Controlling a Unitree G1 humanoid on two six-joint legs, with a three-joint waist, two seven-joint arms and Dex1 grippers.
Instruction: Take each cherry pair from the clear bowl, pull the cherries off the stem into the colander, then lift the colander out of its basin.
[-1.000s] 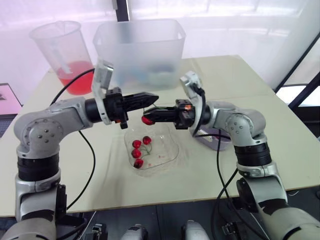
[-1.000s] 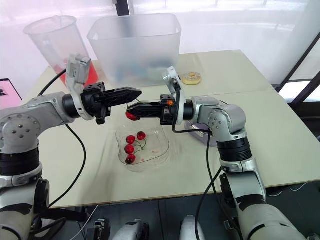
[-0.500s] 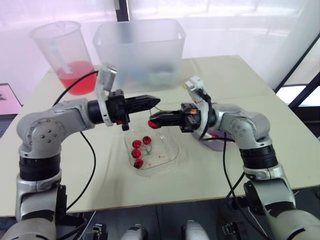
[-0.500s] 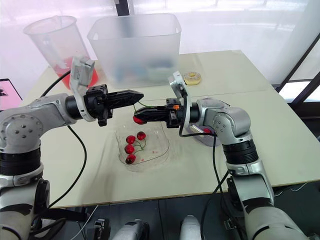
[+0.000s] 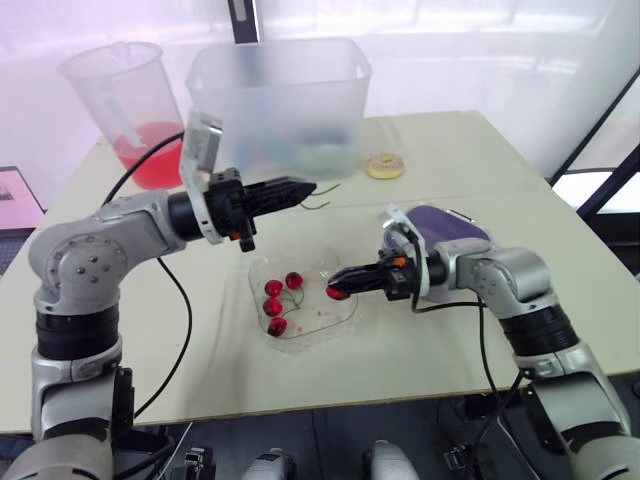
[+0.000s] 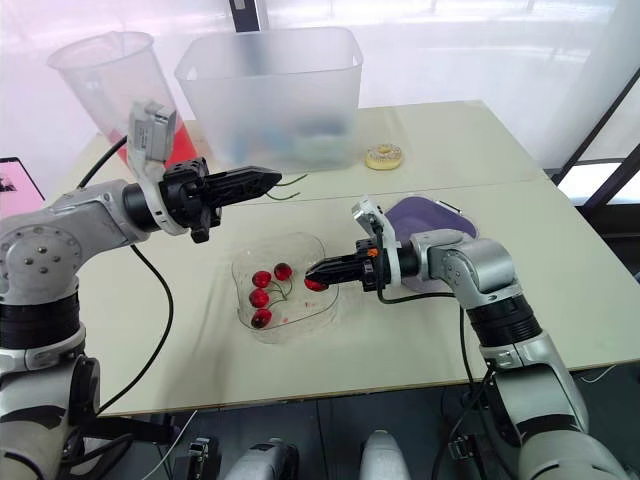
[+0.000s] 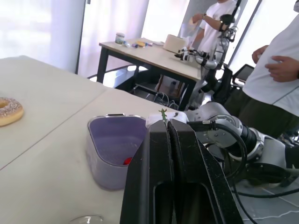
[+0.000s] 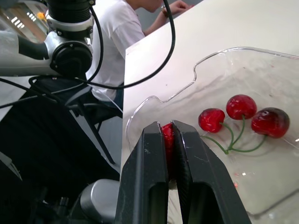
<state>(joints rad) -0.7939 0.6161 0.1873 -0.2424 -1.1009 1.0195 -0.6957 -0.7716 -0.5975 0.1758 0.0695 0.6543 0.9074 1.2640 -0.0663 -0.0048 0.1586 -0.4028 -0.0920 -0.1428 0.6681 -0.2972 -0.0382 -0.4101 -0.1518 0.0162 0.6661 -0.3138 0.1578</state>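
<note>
A single red cherry was pinched between the closed fingers of the right pincer, held low over the right side of the clear bowl near the middle of the surface. The right wrist view showed the fruit wedged at the fingertips, most of it hidden by the black fingers, and beyond it three stemmed cherries on the bowl's floor; the head views counted four there. The left pincer hung higher, behind the bowl and well apart from the right one, its fingers shut on a thin green stem. From the head the stem trailed loosely past the tips, while the left wrist view showed just a green sliver above the closed fingers. That wrist view also looked into the purple colander, where a small red shape lay, too cut off to name; whether the colander sat in its basin could not be made out. Farther back stood a frosted tub, a jug of red liquid, and a doughnut.
</note>
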